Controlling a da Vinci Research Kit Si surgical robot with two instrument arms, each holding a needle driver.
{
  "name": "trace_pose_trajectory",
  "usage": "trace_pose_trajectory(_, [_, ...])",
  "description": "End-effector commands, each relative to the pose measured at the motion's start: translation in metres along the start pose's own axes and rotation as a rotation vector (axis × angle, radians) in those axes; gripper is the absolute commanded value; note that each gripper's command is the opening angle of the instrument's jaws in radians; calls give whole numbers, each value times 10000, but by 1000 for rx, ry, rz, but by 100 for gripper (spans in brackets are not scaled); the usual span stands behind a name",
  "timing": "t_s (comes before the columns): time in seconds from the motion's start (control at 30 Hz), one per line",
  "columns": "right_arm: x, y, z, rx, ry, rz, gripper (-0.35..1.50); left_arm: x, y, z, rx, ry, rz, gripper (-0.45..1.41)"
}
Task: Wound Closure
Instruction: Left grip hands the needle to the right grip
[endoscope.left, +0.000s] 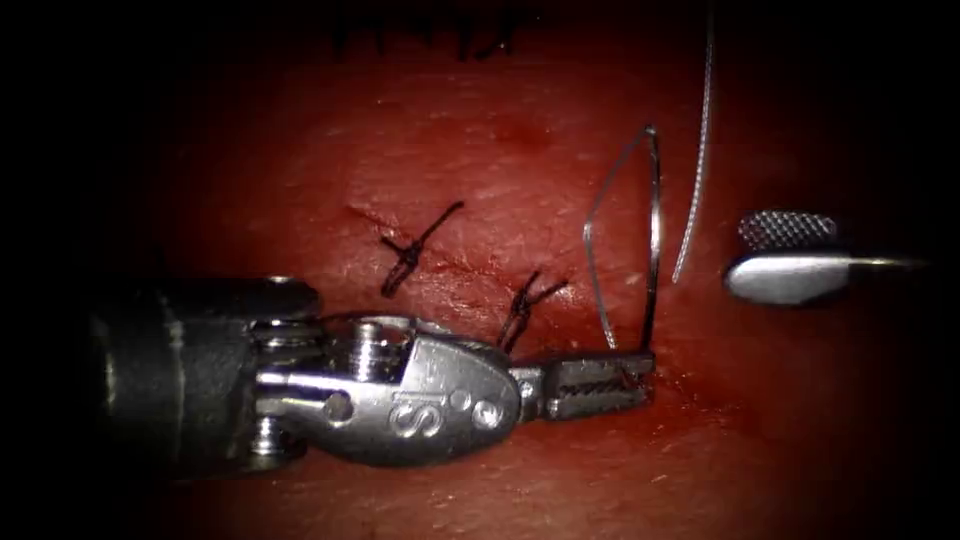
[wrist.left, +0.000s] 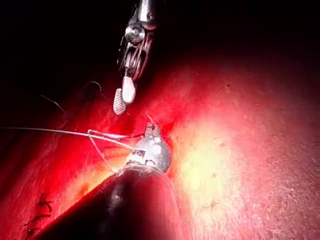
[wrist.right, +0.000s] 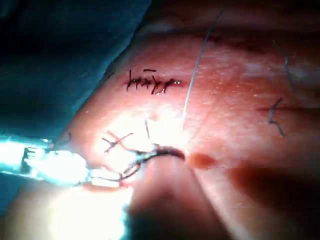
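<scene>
Endoscope view: the left tool (endoscope.left: 600, 385) is lying low across the tissue (endoscope.left: 480, 180), its jaws pressed together on the needle (endoscope.left: 652, 235) at their tips, just right of the lower end of the cut (endoscope.left: 440, 262). From those tips the needle is standing upward, with a thin thread running from its top end back down towards the jaws. A second, paler length of thread is hanging farther right, running up out of the lit area.

The right tool (endoscope.left: 790, 255) is being held well apart from the tissue surface at the right, its jaws parted: the ridged face of one jaw is turned to the camera above the smooth back of the other. Nothing is being gripped between them.

Two dark knotted stitches (endoscope.left: 410, 255) are sitting across the cut, cut ends sticking out.

Left wrist view: the left tool (wrist.left: 151, 131) is seen with pale thread (wrist.left: 60, 132) stretched sideways from it; the right tool (wrist.left: 125, 99) is hanging above, jaws spread.

The needle can be made out in the endoscope view.
</scene>
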Motion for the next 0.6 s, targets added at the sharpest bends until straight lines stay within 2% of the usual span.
trace_pose_trajectory(0.03, [-5,1,17,-10,-14,-3,89,-1,3,8,1,0,3,-45])
trace_pose_trajectory(0.17, [-9,11,30,-80,-16,5,93,2,6,5,-2,-5,33,-45])
trace_pose_trajectory(0.53, [-8,16,36,-89,-4,20,93,10,16,2,-4,-6,54,-45])
trace_pose_trajectory(0.6, [-9,16,37,-88,0,20,86,11,16,2,-5,-5,54,-45])
